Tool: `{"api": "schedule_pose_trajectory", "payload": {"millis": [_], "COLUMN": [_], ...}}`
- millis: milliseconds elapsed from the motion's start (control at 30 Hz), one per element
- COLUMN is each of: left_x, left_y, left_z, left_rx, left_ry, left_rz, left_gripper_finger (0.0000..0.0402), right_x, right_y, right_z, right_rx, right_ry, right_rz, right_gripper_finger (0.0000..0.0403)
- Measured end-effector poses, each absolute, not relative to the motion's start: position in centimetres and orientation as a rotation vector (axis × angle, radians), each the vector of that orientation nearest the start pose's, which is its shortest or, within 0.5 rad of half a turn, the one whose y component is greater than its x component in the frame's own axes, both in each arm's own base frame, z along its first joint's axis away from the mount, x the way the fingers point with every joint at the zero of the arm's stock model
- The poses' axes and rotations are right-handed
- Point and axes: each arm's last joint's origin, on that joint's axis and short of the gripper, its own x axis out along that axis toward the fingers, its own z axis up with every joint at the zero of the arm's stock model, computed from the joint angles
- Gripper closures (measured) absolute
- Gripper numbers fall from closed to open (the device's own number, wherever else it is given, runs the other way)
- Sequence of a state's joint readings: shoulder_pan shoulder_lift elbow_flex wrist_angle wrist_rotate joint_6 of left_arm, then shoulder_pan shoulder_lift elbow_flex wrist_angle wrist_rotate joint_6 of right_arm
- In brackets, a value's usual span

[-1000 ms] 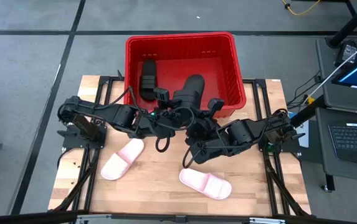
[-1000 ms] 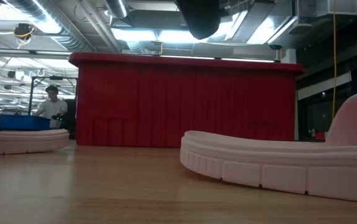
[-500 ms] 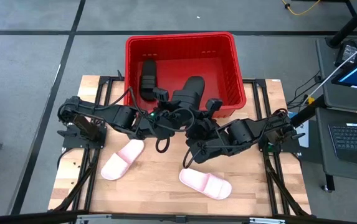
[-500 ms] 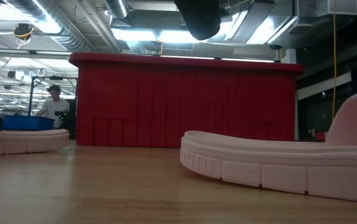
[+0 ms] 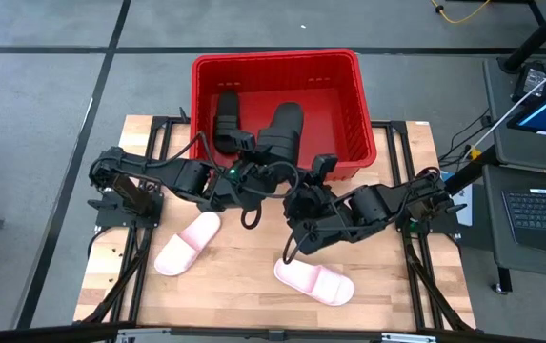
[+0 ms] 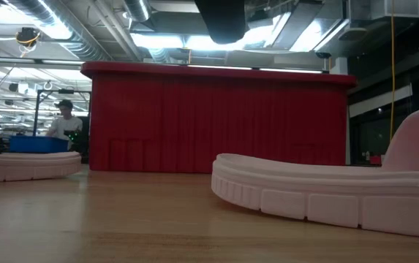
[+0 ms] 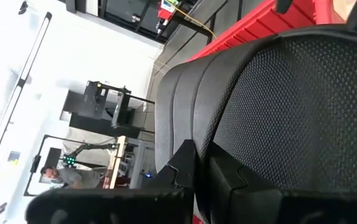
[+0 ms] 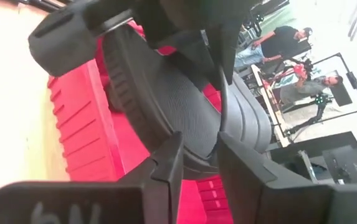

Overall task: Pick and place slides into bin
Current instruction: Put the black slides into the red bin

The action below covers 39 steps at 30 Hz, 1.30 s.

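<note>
The red bin stands at the table's far edge with one black slide lying inside it on the left. A second black slide hangs tilted over the bin's near wall and shows at the top of the low view. My left gripper is shut on its near end. My right gripper stands open with its fingers on either side of the slide's sole edge. Two pale pink slides lie sole-down on the wooden table. My left gripper pinches the black slide between its two fingers at the near end, beside the mesh strap. It comes from the table's left and near side, almost level. The fingers hide the exact spot. The slide is lifted clear, slanting up over the bin. Whether my right gripper touches the slide, I cannot tell.
The bin's near wall rises behind the pink slides. Both arms meet at the middle of the table. People stand in the room beyond. A laptop cart is off the table's right.
The held black slide has swung toward the bin's left wall and a little farther over the bin; in the low view its dark end has shifted left. Both arms have stayed in place.
</note>
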State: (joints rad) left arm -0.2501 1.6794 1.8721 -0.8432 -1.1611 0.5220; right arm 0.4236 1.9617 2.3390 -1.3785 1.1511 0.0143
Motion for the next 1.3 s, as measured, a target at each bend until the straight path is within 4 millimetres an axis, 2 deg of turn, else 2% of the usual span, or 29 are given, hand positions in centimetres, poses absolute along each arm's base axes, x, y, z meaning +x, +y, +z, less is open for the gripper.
{"api": "schedule_pose_trajectory", "payload": {"millis": [233, 433, 533, 667, 800, 933, 1100, 1300], "left_x": [33.4, 32.1, 31.4, 30.7, 30.2, 30.3, 30.7, 31.3], "left_y": [-4.9, -3.5, -2.8, -1.7, -0.3, 1.2, 2.9, 4.1], "left_z": [42.7, 43.9, 44.6, 45.1, 45.5, 45.4, 44.8, 43.7], "left_rx": [0.95, 0.87, 0.86, 0.876, 0.849, 0.818, 0.796, 0.759], "left_ry": [0.777, 0.742, 0.74, 0.763, 0.771, 0.786, 0.811, 0.801], "left_rz": [0.729, 0.659, 0.676, 0.696, 0.723, 0.735, 0.783, 0.828], "left_gripper_finger": [0.0395, 0.0395, 0.0395, 0.0395, 0.0395, 0.0395, 0.0395, 0.0395], "right_x": [34.4, 33.5, 32.7, 31.7, 31.2, 31.4, 31.9, 32.7], "right_y": [12.4, 12.0, 11.4, 10.3, 9.2, 7.6, 4.8, 1.2], "right_z": [42.5, 43.3, 43.7, 44.3, 44.9, 45.1, 44.9, 43.1], "right_rx": [-0.757, -0.728, -0.689, -0.636, -0.587, -0.573, -0.465, -0.418], "right_ry": [0.747, 0.727, 0.735, 0.743, 0.742, 0.791, 0.885, 0.98], "right_rz": [-0.691, -0.713, -0.716, -0.747, -0.756, -0.739, -0.673, -0.762], "right_gripper_finger": [0.0303, 0.0306, 0.0333, 0.0393, 0.0396, 0.0398, 0.04, 0.0401]}}
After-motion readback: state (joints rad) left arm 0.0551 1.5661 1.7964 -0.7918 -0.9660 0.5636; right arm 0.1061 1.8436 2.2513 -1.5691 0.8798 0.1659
